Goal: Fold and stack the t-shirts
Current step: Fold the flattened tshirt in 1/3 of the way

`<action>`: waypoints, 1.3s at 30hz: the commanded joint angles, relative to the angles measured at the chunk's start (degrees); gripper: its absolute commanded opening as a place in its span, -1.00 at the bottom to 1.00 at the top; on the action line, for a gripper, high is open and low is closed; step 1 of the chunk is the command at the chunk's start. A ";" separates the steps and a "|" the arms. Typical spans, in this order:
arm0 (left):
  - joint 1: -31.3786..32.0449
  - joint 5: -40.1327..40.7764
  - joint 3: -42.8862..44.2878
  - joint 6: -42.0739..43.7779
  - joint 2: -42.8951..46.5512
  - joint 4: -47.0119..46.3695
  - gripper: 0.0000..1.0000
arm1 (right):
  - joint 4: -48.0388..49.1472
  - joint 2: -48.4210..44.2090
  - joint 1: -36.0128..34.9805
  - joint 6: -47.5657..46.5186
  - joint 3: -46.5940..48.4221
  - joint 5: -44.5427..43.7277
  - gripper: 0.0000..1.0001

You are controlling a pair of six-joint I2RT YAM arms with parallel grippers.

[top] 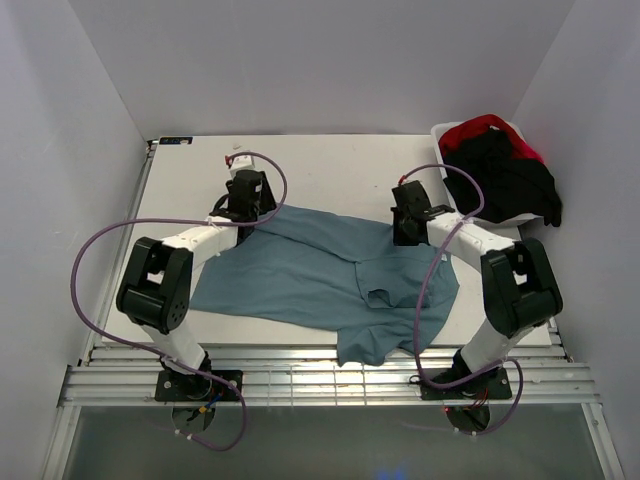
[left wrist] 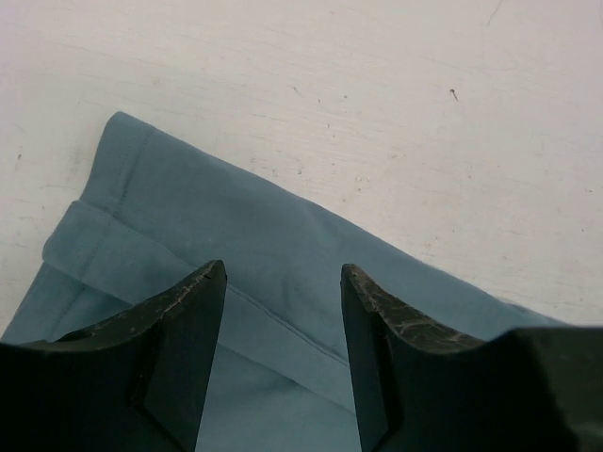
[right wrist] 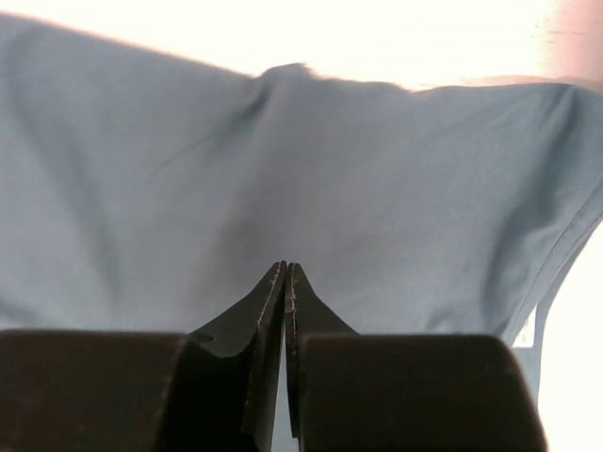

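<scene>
A dusty teal-blue t-shirt [top: 320, 275] lies spread across the table, and one part of it hangs over the near edge. My left gripper [top: 250, 210] hovers open over its far left corner. In the left wrist view the jaws [left wrist: 283, 273] stand apart above a stitched hem [left wrist: 273, 311] with nothing between them. My right gripper [top: 405, 232] is at the shirt's far right edge. Its fingers [right wrist: 285, 268] are pressed together on the teal fabric [right wrist: 141, 188], and folds run toward the tips. A small white tag [right wrist: 526, 330] shows at the lower right.
A white tub [top: 445, 135] at the back right corner holds a black t-shirt [top: 505, 180] and a red one [top: 480, 128]; the black one spills over its rim. White walls close in the table on three sides. Purple cables loop beside both arms.
</scene>
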State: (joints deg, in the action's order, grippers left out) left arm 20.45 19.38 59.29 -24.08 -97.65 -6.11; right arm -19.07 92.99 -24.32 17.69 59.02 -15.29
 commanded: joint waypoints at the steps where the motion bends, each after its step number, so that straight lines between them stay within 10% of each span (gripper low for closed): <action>1: 0.30 -0.56 0.04 0.78 -0.26 -1.00 0.25 | 2.02 4.02 2.16 -1.96 3.99 -1.15 -0.85; 18: -4.97 0.05 2.59 -5.61 -10.81 5.84 0.15 | 0.09 15.81 7.27 -3.98 8.47 0.17 -0.85; 39: -11.83 -1.81 6.37 -6.51 -13.54 7.41 0.13 | -8.53 38.75 10.87 -6.18 41.43 5.00 -0.85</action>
State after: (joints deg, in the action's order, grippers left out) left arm 8.84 15.70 64.38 -30.89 -111.00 -2.76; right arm -23.81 127.98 -15.20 12.84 98.87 -10.52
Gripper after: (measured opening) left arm 0.568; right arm 0.078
